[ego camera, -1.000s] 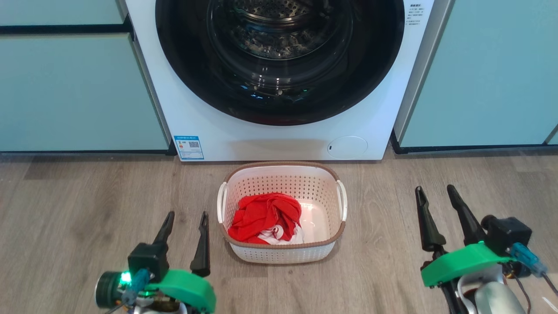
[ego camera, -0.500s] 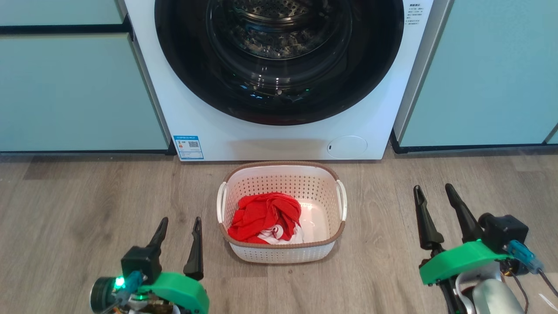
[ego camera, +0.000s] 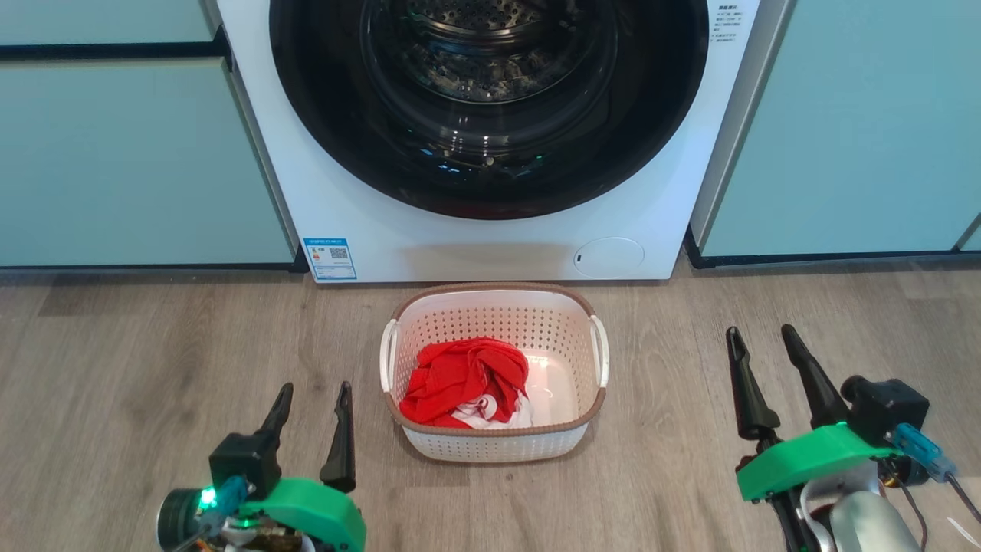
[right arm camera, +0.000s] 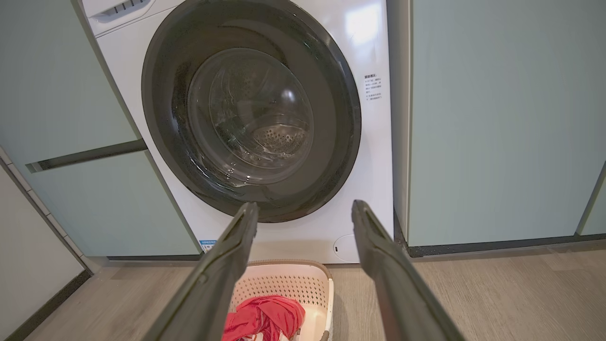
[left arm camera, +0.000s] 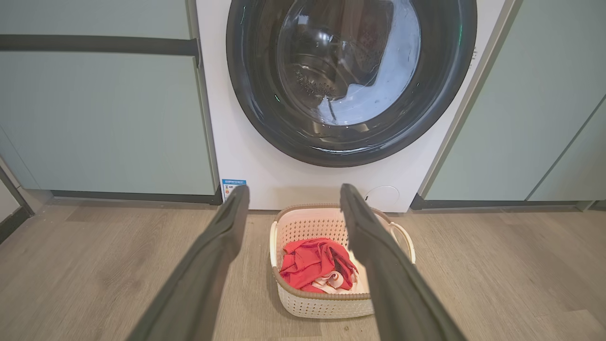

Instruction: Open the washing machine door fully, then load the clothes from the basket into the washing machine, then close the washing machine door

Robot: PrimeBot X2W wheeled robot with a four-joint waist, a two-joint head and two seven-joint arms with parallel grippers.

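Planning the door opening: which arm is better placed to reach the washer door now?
Right, narrowly: the right end effector sits further forward toward the closed washing machine door than the left end effector. Both are open, empty.

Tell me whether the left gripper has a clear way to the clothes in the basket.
Probably yes: the left gripper hangs open beside the basket, the clothes lie uncovered in it, and only its rim stands between.

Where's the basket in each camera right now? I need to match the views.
Head view: basket at centre, slightly low.
Left wrist view: basket at lower centre.
Right wrist view: basket at the bottom edge, cut off.
Shared landmark: round flap above the basket's right side.
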